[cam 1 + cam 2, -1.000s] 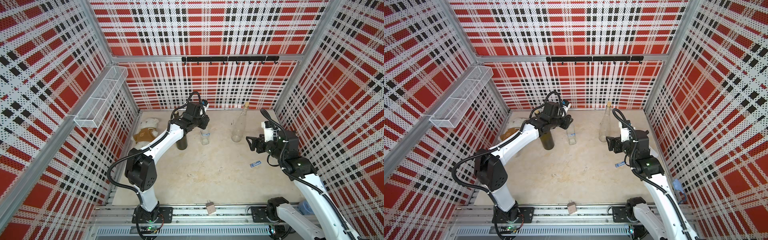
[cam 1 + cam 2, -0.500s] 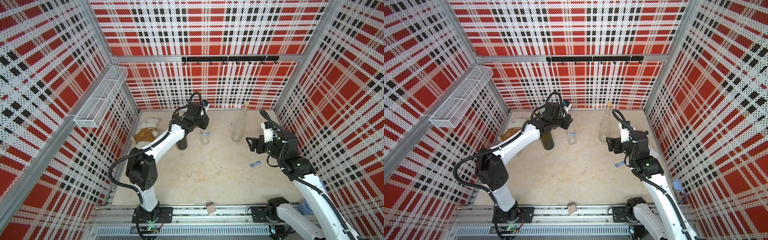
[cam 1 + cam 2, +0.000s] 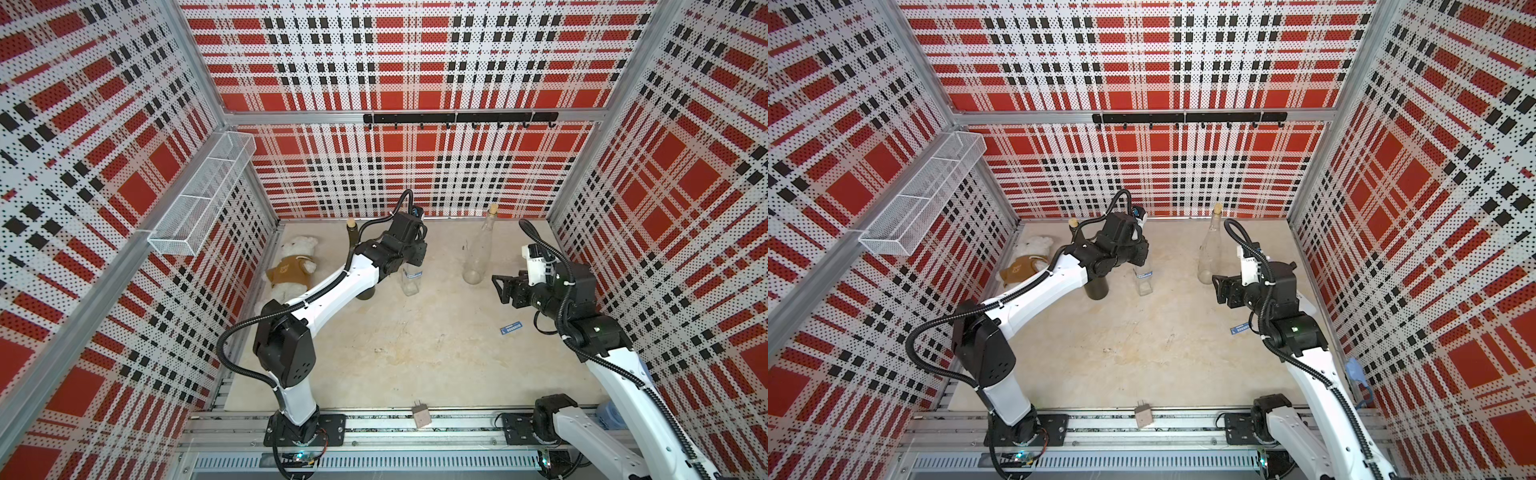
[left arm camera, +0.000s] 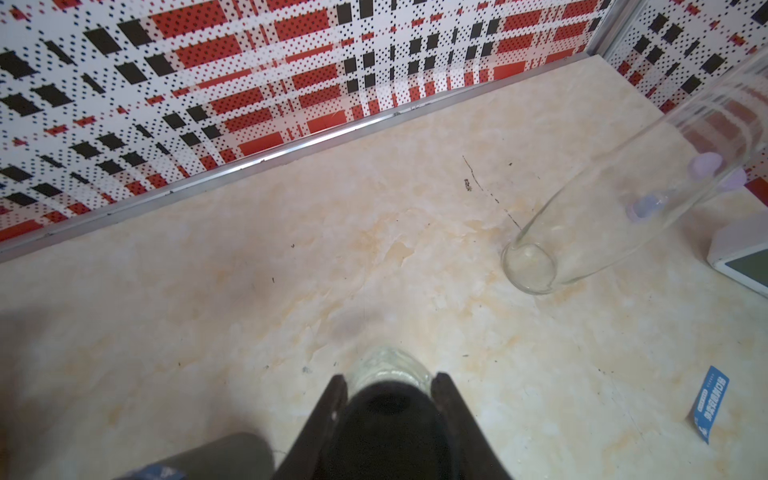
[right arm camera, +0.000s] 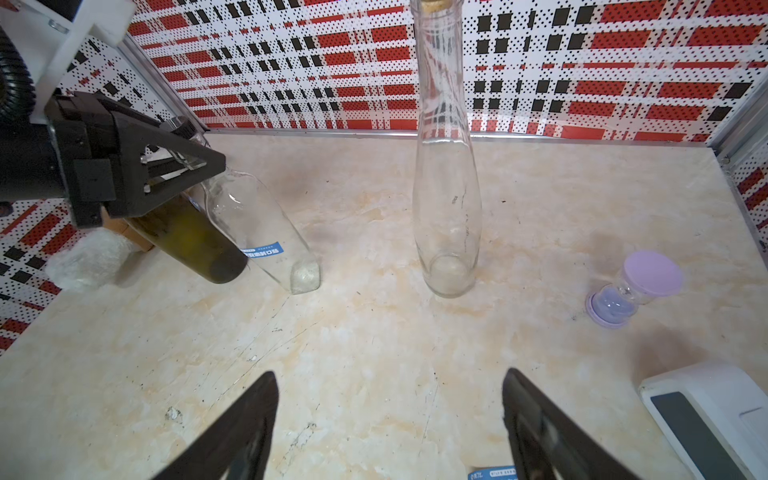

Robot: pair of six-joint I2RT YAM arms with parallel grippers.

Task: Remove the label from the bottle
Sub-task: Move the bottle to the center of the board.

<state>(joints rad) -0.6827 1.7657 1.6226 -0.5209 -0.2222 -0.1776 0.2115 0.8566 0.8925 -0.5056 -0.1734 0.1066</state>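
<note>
In both top views the left gripper (image 3: 410, 258) has just finished closing: its jaws now pinch the neck of the small clear glass bottle (image 3: 411, 283). The bottle stands upright at the far left-centre of the beige stone counter (image 3: 415, 357), just beside a dark green glass bottle (image 3: 365, 293). It therefore looks braced, ready for peeling. The right gripper (image 3: 503, 289) hangs well to the right, its jaws spread and empty. The left wrist view shows the two jaws pressed against either side of the bottle's top, and a loose blue paper strip (image 4: 711, 403) lies apart on the counter. In the right wrist view the bottle's narrow blue-and-white label (image 5: 262, 251) sits low on the glass body, flat and unlifted. It faces the open right jaws.
</note>
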